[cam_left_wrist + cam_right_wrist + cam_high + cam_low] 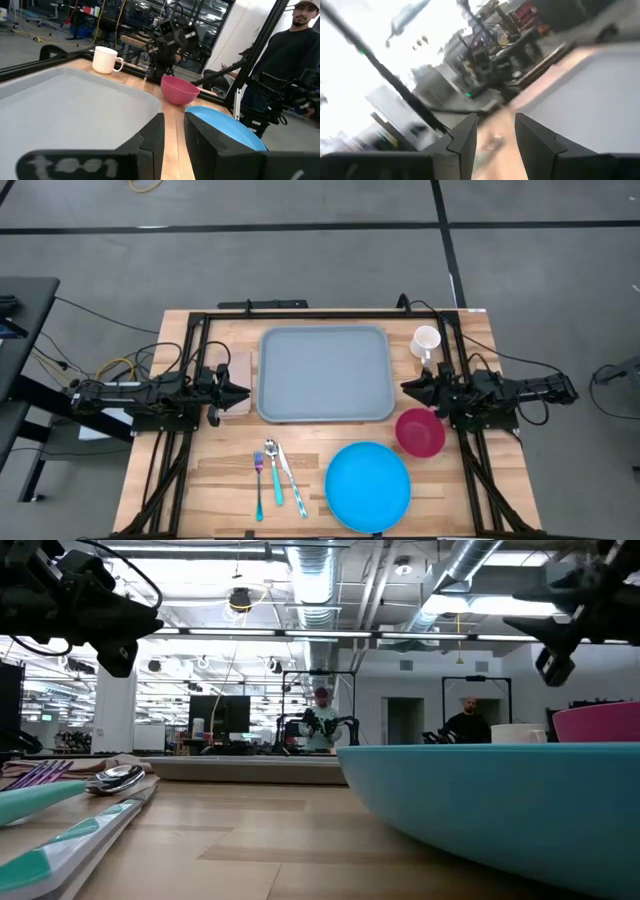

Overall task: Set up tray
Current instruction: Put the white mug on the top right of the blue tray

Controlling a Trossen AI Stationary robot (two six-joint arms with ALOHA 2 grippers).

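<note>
The grey-blue tray (pixel 325 373) lies flat on the far middle of the wooden table; it also shows in the left wrist view as the tray (pixel 70 110). My left gripper (pixel 240 392) hovers by the tray's left edge, open and holding nothing; its fingers (pixel 155 137) point across the tray's near right corner. My right gripper (pixel 408 386) hovers by the tray's right edge, open and holding nothing, with the tray (pixel 590 95) ahead of it. The two grippers face each other across the tray.
A white mug (pixel 426 341) stands off the tray's far right corner. A pink bowl (pixel 420 431) and a round blue plate (pixel 368 486) sit near right. A fork (pixel 258 485), spoon (pixel 273 470) and knife (pixel 291 475) lie near left. A tan flat pad (pixel 238 378) lies under my left gripper. People stand beyond the table.
</note>
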